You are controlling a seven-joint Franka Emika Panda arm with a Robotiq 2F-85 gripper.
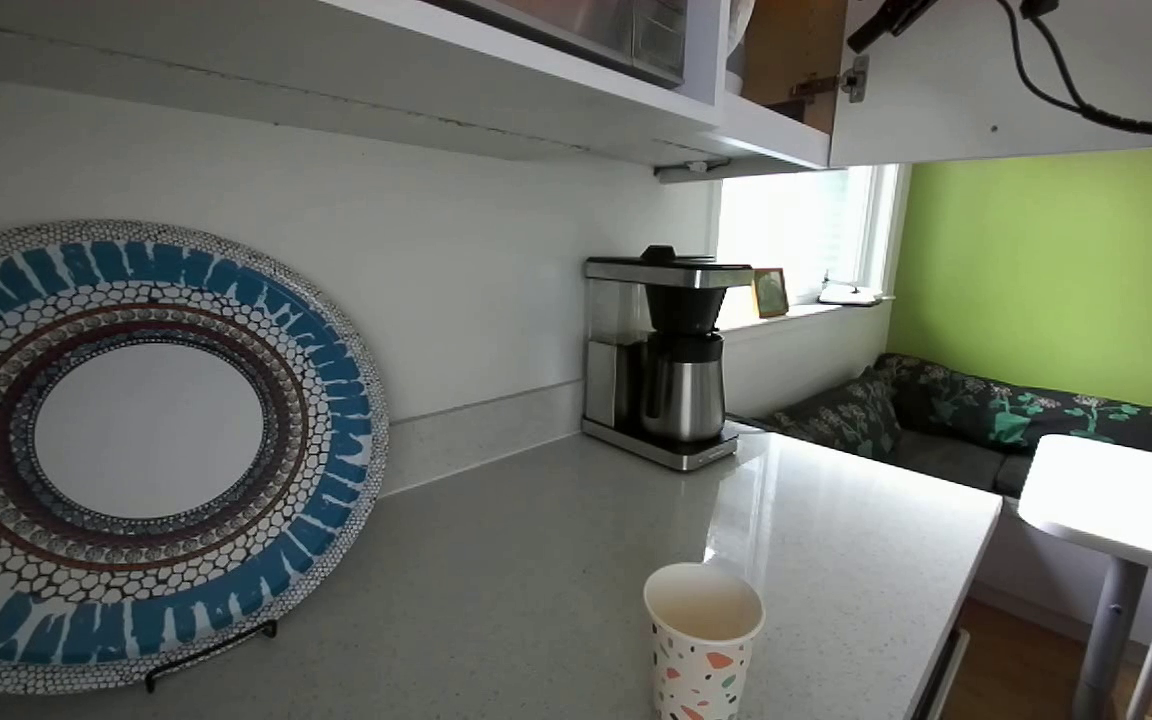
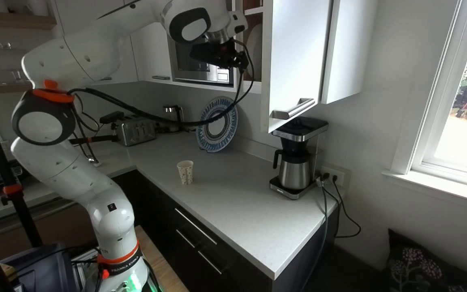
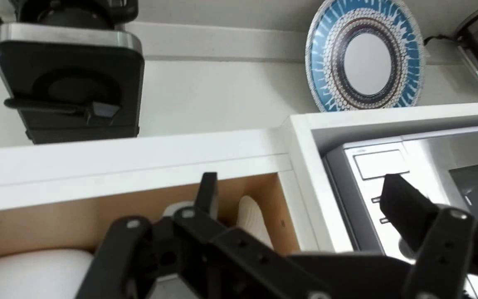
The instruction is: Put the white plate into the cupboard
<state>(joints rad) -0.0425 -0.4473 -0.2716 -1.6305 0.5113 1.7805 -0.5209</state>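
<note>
The cupboard (image 2: 296,61) has its white door swung out, and its brown wooden inside (image 3: 270,195) shows in the wrist view. On edge inside it stands a pale rounded piece (image 3: 252,218) that looks like the white plate; in an exterior view the white plate (image 2: 253,52) leans upright there, partly hidden by the door. My gripper (image 3: 299,187) is open in front of the cupboard's side wall, one finger before the opening, the other before the microwave. Nothing sits between its fingers.
A microwave (image 3: 384,166) fills the neighbouring compartment. Below are the coffee maker (image 2: 298,158), a paper cup (image 2: 185,172) and the blue-patterned platter (image 2: 217,123). The open door's handle (image 2: 293,108) juts out. A black cable (image 2: 136,111) hangs from the arm.
</note>
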